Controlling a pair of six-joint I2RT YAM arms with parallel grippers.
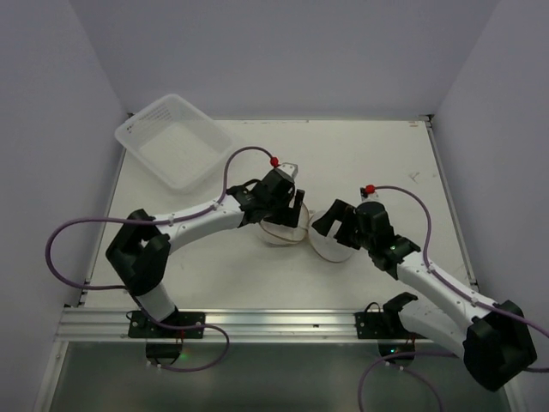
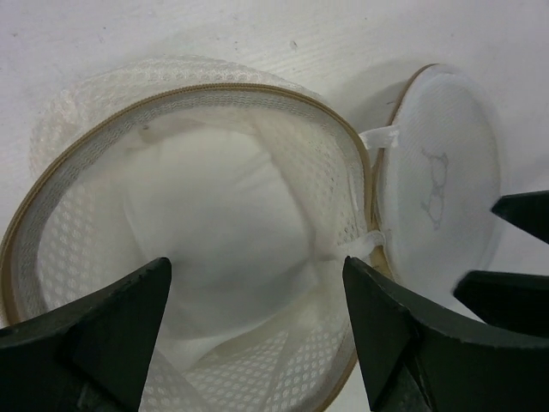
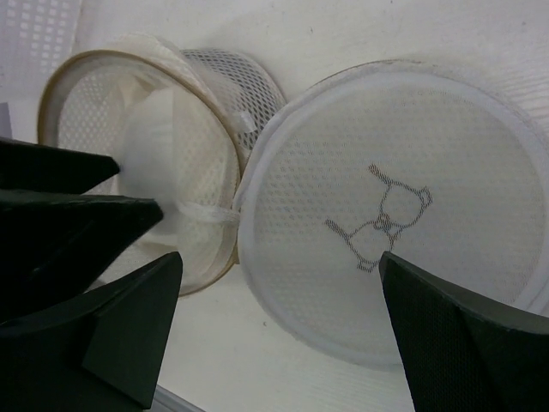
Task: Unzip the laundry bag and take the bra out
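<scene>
White worktop (image 1: 386,163) carries the bag (image 2: 214,99), unzipped at centre, lid (image 3: 412,215) flipped aside, bra (image 2: 214,223) inside. Left fingers (image 2: 94,335) and right fingers (image 3: 111,318) are spread; a shallow pinch may catch mesh (image 2: 326,172), lifting the whole bag.

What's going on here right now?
The laundry bag is already unzipped, its lid flipped flat beside the body. The left end effector hangs open over the white garment inside, not gripping it. The right end effector is open above the lid. The garment is not yet out.
</scene>
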